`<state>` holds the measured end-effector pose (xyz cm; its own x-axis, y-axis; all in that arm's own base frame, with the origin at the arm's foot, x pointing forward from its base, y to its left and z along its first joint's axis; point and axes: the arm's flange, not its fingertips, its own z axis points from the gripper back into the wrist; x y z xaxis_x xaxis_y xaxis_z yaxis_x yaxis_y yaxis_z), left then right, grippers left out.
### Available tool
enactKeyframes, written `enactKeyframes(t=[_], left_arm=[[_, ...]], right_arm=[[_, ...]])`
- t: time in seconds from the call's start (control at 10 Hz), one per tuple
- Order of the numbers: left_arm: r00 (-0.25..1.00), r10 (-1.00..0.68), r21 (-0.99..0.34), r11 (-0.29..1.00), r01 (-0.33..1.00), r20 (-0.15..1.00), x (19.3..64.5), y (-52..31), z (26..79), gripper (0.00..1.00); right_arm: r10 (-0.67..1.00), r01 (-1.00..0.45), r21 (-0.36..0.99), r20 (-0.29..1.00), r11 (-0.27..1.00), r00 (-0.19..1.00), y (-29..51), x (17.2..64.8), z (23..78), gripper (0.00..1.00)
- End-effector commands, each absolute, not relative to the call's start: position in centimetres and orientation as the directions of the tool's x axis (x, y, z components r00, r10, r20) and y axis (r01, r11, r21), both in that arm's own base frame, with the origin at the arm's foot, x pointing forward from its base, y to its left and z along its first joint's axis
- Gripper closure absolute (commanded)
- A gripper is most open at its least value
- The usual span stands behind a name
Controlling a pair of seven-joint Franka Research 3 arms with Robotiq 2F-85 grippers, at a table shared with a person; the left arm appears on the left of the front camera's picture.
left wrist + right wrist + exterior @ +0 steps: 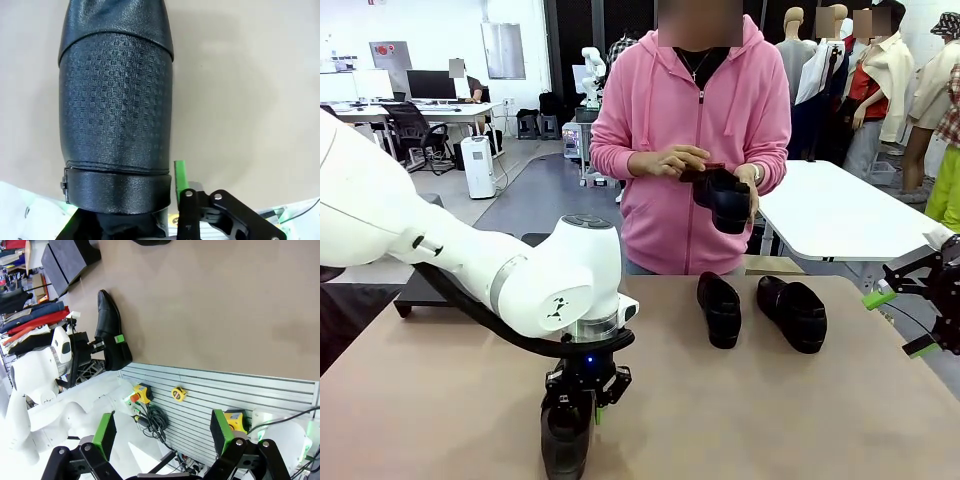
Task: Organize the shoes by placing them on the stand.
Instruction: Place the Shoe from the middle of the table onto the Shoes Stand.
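**A:** Starting at the left. What is sitting at the table's far-left corner?

**B:** The low black sloped stand [67,262] is sitting there, seen from the right wrist.

**A:** And the left arm?

**B:** The left gripper [582,392] is pointing straight down over the near edge of the tan table [440,400], left of the middle. Its fingers are straddling the heel end of a black glossy leather loafer with a textured upper, the near loafer [565,440]. This shoe is lying sole down on the tabletop at that edge, with its toe pointing toward the far edge. From the left wrist, one green pad [179,172] is sitting just beside the heel collar. I cannot tell whether the fingers are pressing on the near loafer [115,100] or only flanking it.

**A:** The middle?

**B:** A person in a pink hooded sweatshirt [690,110] is standing at the far edge. They are holding a second black glossy loafer, the held loafer [725,200], above the table, with the person's right hand [670,160] on it.

**A:** On the table below that?

**B:** Two more black glossy loafers are lying right of the middle, near the far edge. The inner loafer [722,310] and the outer loafer [793,315] are side by side but apart, toes toward the near edge.

**A:** The right side?

**B:** The right gripper [900,322] is hanging at the right edge. Its green-padded fingers are spread wide apart with nothing between them.
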<state>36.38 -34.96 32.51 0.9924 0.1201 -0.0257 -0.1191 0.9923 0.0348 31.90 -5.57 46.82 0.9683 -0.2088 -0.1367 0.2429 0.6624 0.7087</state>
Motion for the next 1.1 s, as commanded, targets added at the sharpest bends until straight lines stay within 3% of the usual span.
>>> enactKeyframes(t=[0.0,0.2,0.5,0.8,1.0], left_arm=[[0.994,0.105,-0.006,0.994,-0.105,-0.039,36.2,-35.1,31.8,1.00],[0.995,0.099,-0.003,0.995,-0.099,-0.031,35.8,-34.9,33.0,1.00],[1.000,-0.018,-0.095,0.995,0.019,0.017,32.4,-32.2,41.0,1.00],[0.982,-0.111,-0.070,0.990,0.123,0.154,26.5,-29.1,48.8,1.00],[0.951,-0.193,-0.143,0.962,0.232,0.243,23.7,-27.8,50.5,1.00]], right_arm=[[-0.202,0.241,0.702,-0.140,0.671,0.969,-5.9,32.1,47.2,0.00],[-0.202,0.241,0.702,-0.140,0.671,0.969,-5.9,32.1,47.2,0.00],[-0.202,0.241,0.702,-0.140,0.671,0.969,-5.9,32.1,47.2,0.00],[-0.202,0.241,0.702,-0.140,0.671,0.969,-5.9,32.1,47.2,0.00],[-0.202,0.241,0.702,-0.140,0.671,0.969,-5.9,32.1,47.2,0.00]])
